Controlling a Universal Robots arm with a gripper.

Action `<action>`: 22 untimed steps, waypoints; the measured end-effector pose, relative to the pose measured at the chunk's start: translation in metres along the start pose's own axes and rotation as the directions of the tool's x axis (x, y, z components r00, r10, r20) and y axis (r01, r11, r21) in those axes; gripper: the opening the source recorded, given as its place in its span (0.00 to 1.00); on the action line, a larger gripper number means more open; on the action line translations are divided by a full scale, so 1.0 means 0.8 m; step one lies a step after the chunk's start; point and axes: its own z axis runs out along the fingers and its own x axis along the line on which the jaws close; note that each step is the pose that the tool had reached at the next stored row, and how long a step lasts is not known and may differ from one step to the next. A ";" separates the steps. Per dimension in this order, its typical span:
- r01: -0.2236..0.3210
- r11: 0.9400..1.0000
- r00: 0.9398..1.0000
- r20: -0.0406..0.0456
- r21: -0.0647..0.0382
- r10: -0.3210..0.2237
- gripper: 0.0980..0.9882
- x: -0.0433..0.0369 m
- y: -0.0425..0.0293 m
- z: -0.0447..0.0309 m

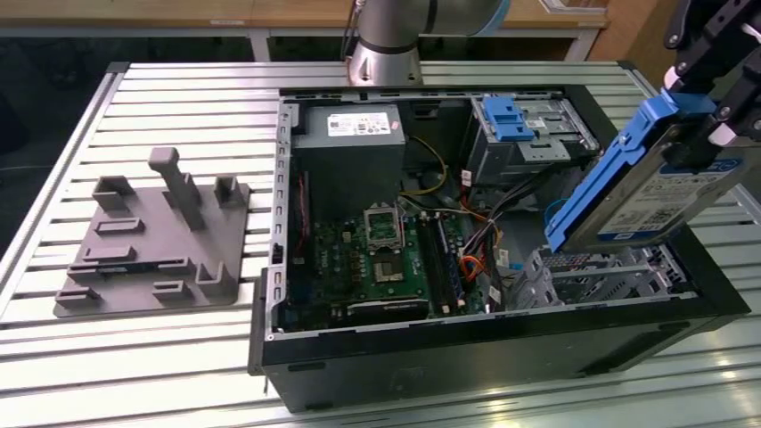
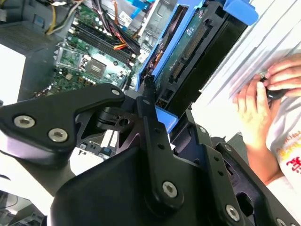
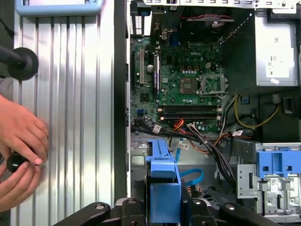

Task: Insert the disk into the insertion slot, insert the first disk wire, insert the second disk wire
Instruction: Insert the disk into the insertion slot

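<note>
The disk [image 1: 660, 196], a silver drive in a bright blue carrier, hangs steeply tilted over the open computer case's corner at the exterior view's right. My gripper [image 1: 704, 134] is shut on its upper part, coming down from above. The disk's lower end sits just above the insertion slot [image 1: 594, 272], a bay of grey perforated metal. In the second wrist view the black fingers [image 2: 150, 117] clamp the disk [image 2: 197, 52] by its blue rail. The blue carrier [image 3: 162, 188] shows edge-on in the first wrist view. A loose blue cable [image 3: 190, 176] lies beside it.
Inside the case are the motherboard [image 1: 380, 259], the power supply [image 1: 351, 125], a cable bundle [image 1: 476, 254] and a grey cage with a blue latch [image 1: 523, 125]. A grey fixture plate [image 1: 155, 241] lies on the slatted table. A person's hands [image 3: 19, 141] work beside the case.
</note>
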 end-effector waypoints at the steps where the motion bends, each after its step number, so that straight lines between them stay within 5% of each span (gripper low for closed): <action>1: 0.000 1.000 1.000 0.008 0.000 0.000 0.30 0.000 0.0000 -0.0001; 8: 0.003 1.000 0.998 0.063 -0.001 -0.003 0.30 0.004 -0.0001 -0.0002; 16: 0.003 1.000 0.998 0.066 -0.001 -0.003 0.30 0.004 -0.0001 -0.0002; 22: 0.004 1.000 0.998 0.067 0.010 -0.005 0.30 0.004 -0.0001 -0.0002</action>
